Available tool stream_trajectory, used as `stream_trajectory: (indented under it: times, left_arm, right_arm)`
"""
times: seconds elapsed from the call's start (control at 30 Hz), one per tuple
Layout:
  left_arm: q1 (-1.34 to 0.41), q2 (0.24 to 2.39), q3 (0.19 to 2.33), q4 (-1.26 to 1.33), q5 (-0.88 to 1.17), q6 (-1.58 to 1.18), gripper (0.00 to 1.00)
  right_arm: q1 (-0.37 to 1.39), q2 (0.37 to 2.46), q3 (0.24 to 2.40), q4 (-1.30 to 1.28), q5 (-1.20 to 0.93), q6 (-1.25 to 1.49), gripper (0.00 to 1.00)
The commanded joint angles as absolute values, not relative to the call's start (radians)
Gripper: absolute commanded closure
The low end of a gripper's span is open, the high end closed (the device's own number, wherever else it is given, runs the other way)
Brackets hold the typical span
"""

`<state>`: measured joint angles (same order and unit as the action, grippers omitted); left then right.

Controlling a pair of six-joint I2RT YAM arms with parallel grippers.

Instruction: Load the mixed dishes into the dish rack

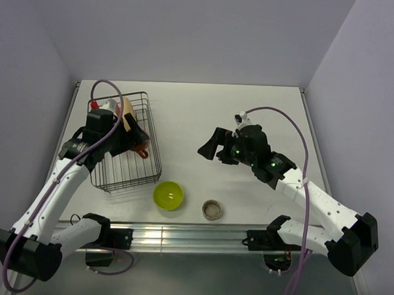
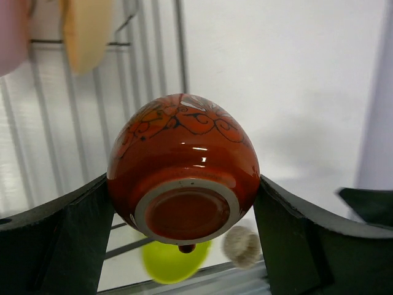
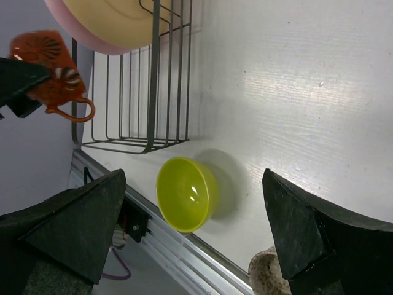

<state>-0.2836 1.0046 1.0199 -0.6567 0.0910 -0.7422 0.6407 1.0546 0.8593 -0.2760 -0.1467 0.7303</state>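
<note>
So, yellow-orange plate (image 3: 116, 15) and pink plate (image 3: 72, 29) sit in the black wire rack (image 1: 127, 177); left gripper (image 1: 135, 137) clutches the glossy red-orange mug (image 2: 184, 178) above it. Lime-green bowl (image 1: 168, 195) and grey-beige round cup (image 1: 212, 209) wait by the worktop's near edge; right gripper (image 1: 213, 148) gapes empty.

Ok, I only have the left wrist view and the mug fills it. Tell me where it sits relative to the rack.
Observer: From above, the mug hangs within the outline of the rack, near its right wall.
Operator: Report the right hand.
Observer: The right hand is open and empty, over bare table right of the rack.
Operator: Give me the bowl's pose.
Observer: The bowl sits mouth up on the table, just outside the rack's near right corner.
</note>
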Motion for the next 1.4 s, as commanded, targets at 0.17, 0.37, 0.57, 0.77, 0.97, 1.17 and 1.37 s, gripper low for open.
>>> stream_trajectory:
  times: [0.17,0.37,0.57,0.77,0.97,1.17,1.37]
  left_arm:
    - [-0.288,1.104,1.023,-0.706,0.006,-0.592,1.00]
    - [-0.299,1.218,1.032,-0.698,0.014,-0.565,1.00]
    - [-0.301,1.331,1.054,-0.696,0.032,-0.545,1.00]
    - [-0.301,1.408,1.089,-0.698,0.017,-0.540,0.99]
    - [-0.305,1.448,1.104,-0.696,0.017,-0.537,0.73]
    - [-0.307,1.466,1.095,-0.684,0.031,-0.528,0.50]
    - [-0.307,1.485,1.082,-0.680,0.022,-0.520,0.37]
  right_arm:
    - [0.710,1.057,0.853,-0.303,-0.106,0.666,0.00]
    - [0.850,1.196,0.923,-0.390,-0.002,0.621,0.01]
    - [0.929,1.295,0.919,-0.351,-0.002,0.634,0.02]
    - [0.992,1.422,0.951,-0.324,-0.002,0.641,0.04]
    - [1.049,1.540,1.009,-0.327,0.052,0.666,0.10]
    - [1.068,1.607,1.025,-0.302,0.049,0.681,0.19]
    - [1.095,1.654,1.057,-0.307,0.052,0.684,0.31]
